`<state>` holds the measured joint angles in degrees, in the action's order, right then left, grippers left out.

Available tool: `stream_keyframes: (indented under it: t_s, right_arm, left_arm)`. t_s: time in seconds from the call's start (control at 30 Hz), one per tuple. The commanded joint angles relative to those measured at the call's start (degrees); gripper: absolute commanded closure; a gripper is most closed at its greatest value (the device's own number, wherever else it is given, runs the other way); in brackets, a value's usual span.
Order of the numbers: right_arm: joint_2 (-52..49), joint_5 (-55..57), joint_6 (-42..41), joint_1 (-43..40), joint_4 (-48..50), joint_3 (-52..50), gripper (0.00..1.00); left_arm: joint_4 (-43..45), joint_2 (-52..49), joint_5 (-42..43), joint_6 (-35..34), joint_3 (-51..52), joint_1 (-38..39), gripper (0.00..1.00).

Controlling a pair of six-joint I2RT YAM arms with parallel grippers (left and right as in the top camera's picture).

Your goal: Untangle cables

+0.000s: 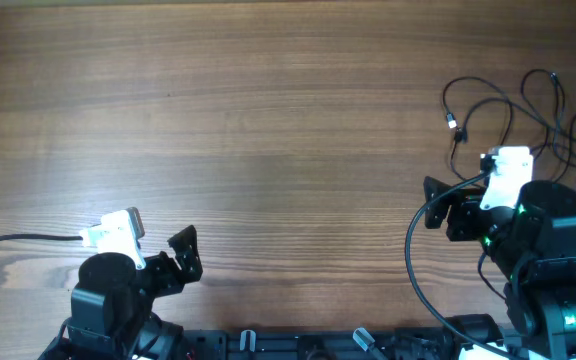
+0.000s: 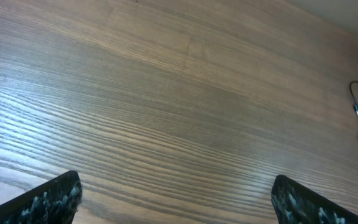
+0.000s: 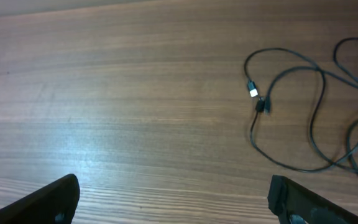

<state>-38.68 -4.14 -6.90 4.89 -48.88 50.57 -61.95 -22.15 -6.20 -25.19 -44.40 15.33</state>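
While the left gripper (image 1: 186,252) and right gripper (image 1: 443,208) both stand wide open and empty, I judge the untangling not yet started. The cables (image 3: 322,84) lie ahead and right of the right gripper, untouched; next I must reach for the silver plug (image 3: 252,91).

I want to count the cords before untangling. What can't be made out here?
Overhead: the cables run off the right edge and behind the right arm.
Right wrist: loops cut by the right edge.
Left wrist: one small stretch at the right edge, too small to trace.
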Motion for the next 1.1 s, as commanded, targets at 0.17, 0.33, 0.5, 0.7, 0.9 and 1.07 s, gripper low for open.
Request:
stream_keyframes:
  t_s: [0.17, 0.33, 0.5, 0.7, 0.9, 1.07]
  right_arm:
    - [10.1, 3.3, 1.2, -0.6, -1.3, -0.5, 0.00]
    - [18.9, 3.3, 9.7, -1.8, 1.5, -1.6, 0.00]
    - [26.3, 3.0, 10.6, -2.7, 15.4, -10.7, 0.00]
    - [33.9, 0.8, 9.2, -2.7, 37.6, -27.5, 0.00]
    - [38.5, 0.7, 9.3, -2.7, 54.9, -39.6, 0.00]
    - [38.5, 0.9, 9.6, -2.7, 70.5, -48.2, 0.00]
  left_arm:
    - [-0.1, 0.4, -1.0, -0.7, 0.6, 0.3, 0.00]
    - [-0.1, 0.4, -1.0, -0.7, 0.6, 0.3, 0.00]
    - [-0.1, 0.4, -1.0, -0.7, 0.6, 0.3, 0.00]
    - [-0.1, 0.4, -1.0, -0.7, 0.6, 0.3, 0.00]
    - [-0.1, 0.4, -1.0, -0.7, 0.6, 0.3, 0.00]
    - [-0.1, 0.4, -1.0, -0.7, 0.6, 0.3, 0.00]
